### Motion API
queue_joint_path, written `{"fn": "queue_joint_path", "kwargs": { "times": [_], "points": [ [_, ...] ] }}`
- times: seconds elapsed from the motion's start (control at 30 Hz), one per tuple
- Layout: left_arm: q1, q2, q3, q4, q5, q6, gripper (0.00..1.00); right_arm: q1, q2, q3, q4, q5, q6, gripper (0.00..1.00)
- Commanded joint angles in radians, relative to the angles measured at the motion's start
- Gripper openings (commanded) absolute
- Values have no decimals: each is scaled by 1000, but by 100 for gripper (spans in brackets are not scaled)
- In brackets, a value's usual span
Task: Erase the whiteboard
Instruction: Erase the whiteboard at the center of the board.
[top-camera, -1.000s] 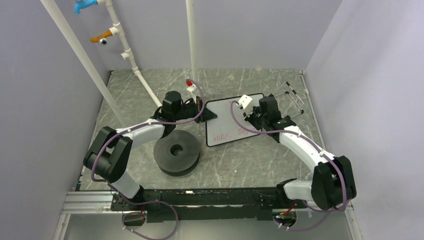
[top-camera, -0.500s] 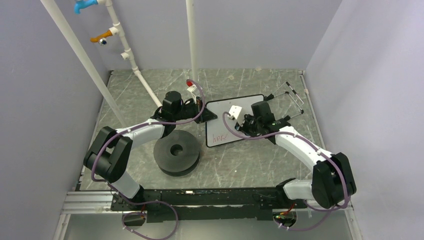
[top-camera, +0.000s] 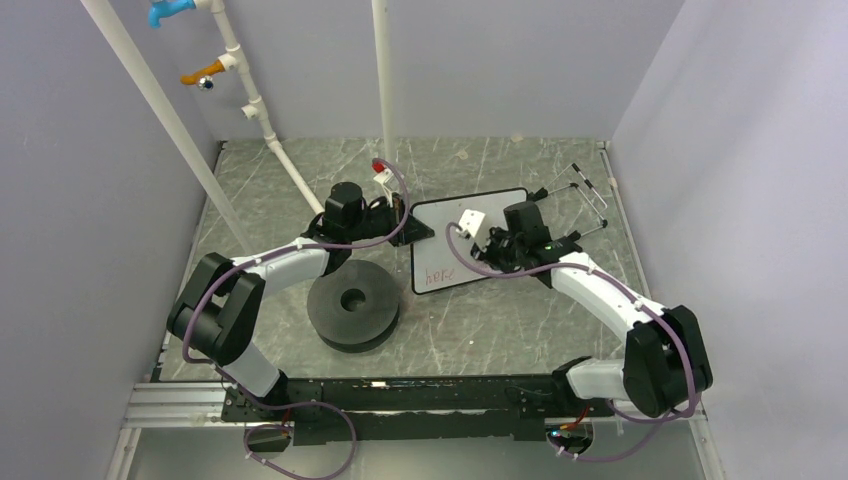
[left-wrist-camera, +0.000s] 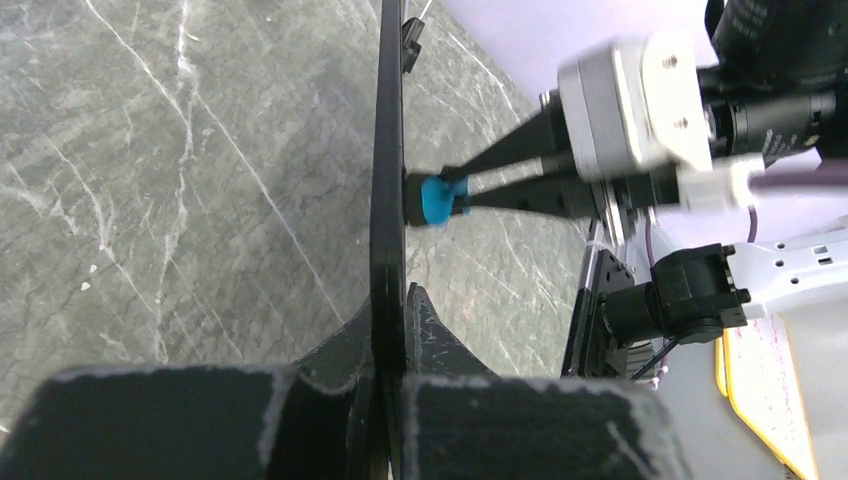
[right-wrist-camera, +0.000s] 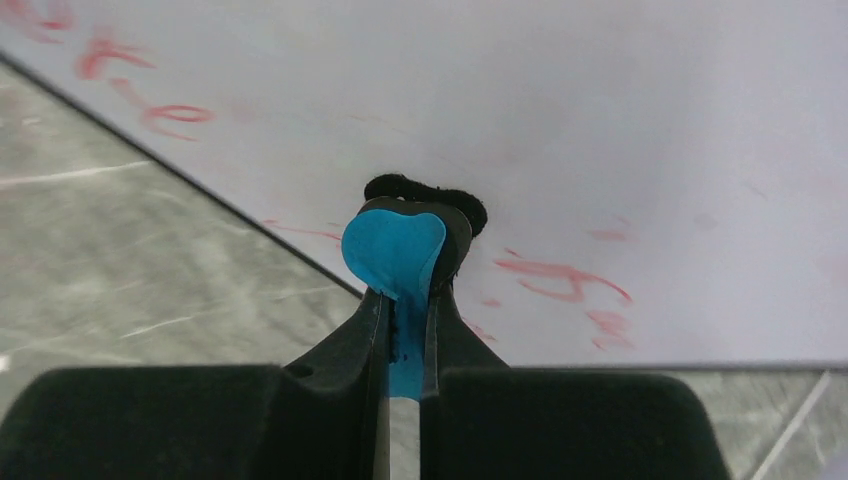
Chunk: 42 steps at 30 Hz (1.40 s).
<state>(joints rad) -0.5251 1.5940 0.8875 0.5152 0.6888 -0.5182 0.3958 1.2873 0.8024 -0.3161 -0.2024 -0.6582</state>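
The whiteboard (top-camera: 452, 250) is a small white board with a thin black edge; red handwriting remains near its front edge. My left gripper (top-camera: 415, 228) is shut on the board's left edge; in the left wrist view the board (left-wrist-camera: 387, 180) shows edge-on between the jaws. My right gripper (top-camera: 478, 255) is shut on the blue-and-black eraser (right-wrist-camera: 405, 245), whose black pad presses on the board's white face (right-wrist-camera: 620, 120). Red marks lie on both sides of the eraser. The eraser also shows in the left wrist view (left-wrist-camera: 432, 200), touching the board.
A black disc (top-camera: 352, 303) with a centre hole lies front left of the board. A thin wire rack (top-camera: 585, 195) stands at the back right. White pipes (top-camera: 270, 135) rise at the back left.
My right gripper slid the eraser leftward across the board, and is still moving. Some red writing in the board's middle is gone. The left arm has not moved.
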Motion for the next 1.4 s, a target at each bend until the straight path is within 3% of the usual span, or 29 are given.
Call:
{"fn": "queue_joint_path", "kwargs": {
  "times": [0.0, 0.17, 0.3, 0.37, 0.57, 0.67, 0.73, 0.9, 1.03, 1.13, 1.27, 1.37],
  "points": [
    [-11, -40, 39, 131, 84, -35, 0, 48, -1, 24, -32, -81, -46, 0],
    [-14, -37, 39, 131, 92, -33, 0, -15, -20, 36, 169, 148, 149, 0],
    [-16, -31, 41, 139, 93, -37, 0, -68, -31, 33, 210, 228, 184, 0],
    [-17, -29, 43, 140, 93, -39, 0, -75, -30, 27, 198, 210, 170, 0],
    [-19, -31, 46, 133, 90, -37, 0, -16, -28, 34, -34, -112, -41, 0],
    [-18, -31, 45, 133, 88, -37, 0, 27, -37, 32, -72, -180, -82, 0],
    [-19, -31, 44, 135, 90, -37, 0, 27, -33, 39, -27, -122, -23, 0],
    [-20, -26, 47, 134, 94, -40, 0, -32, -31, 27, 197, 185, 190, 0],
    [-20, -25, 48, 135, 95, -39, 0, -63, -29, 12, 239, 277, 220, 0],
    [-20, -26, 47, 138, 94, -40, 0, -65, -31, 15, 209, 232, 201, 0],
    [-21, -26, 45, 141, 93, -42, 0, -39, -27, 34, 43, -54, 66, 0],
    [-20, -29, 44, 141, 93, -41, 0, 8, -25, 37, -37, -139, -2, 0]
  ]
}}
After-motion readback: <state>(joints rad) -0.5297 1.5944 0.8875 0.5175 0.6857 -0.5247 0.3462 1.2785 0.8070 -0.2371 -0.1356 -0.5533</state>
